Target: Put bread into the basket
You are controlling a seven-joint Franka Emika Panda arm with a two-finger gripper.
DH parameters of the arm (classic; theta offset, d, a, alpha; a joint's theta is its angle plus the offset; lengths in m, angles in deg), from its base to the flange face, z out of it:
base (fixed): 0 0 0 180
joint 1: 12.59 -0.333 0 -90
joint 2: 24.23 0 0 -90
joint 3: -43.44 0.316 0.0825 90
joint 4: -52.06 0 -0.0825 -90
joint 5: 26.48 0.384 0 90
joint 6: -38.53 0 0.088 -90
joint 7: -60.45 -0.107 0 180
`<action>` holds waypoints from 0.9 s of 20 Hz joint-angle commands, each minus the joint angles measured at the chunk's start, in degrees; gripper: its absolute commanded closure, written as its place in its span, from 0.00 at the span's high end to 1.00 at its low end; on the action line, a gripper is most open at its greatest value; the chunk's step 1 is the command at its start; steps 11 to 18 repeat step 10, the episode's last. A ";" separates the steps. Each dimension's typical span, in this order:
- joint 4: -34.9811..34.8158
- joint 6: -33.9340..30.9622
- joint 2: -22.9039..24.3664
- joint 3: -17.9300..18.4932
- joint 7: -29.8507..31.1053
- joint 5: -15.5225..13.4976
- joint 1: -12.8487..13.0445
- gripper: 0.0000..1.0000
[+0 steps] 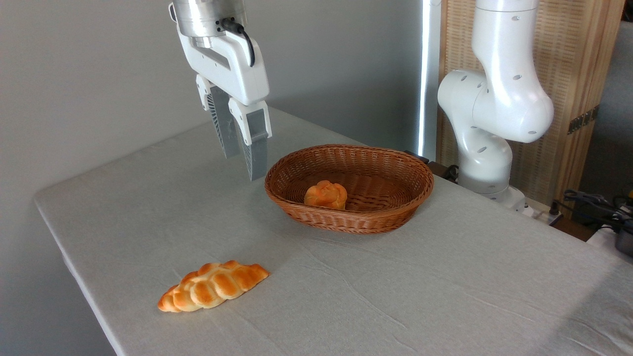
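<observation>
Just right of the empty fingers (242,160), which hang fully parted above the counter (346,287), the knotted bun (326,195) sits inside the wicker basket (395,207); a braided loaf (212,286) lies well below them.

Glossy bread (325,194), woven wicker basket (390,217), matt creased cloth table (395,296), smooth white plastic tool (245,163)
</observation>
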 commanded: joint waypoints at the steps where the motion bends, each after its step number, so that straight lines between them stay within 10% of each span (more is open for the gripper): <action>1: 1.43 -1.57 -0.82 0.51 0.70 0.42 -1.49 1.00; 18: 4.59 -2.00 -1.69 3.06 0.70 -0.11 -1.57 1.00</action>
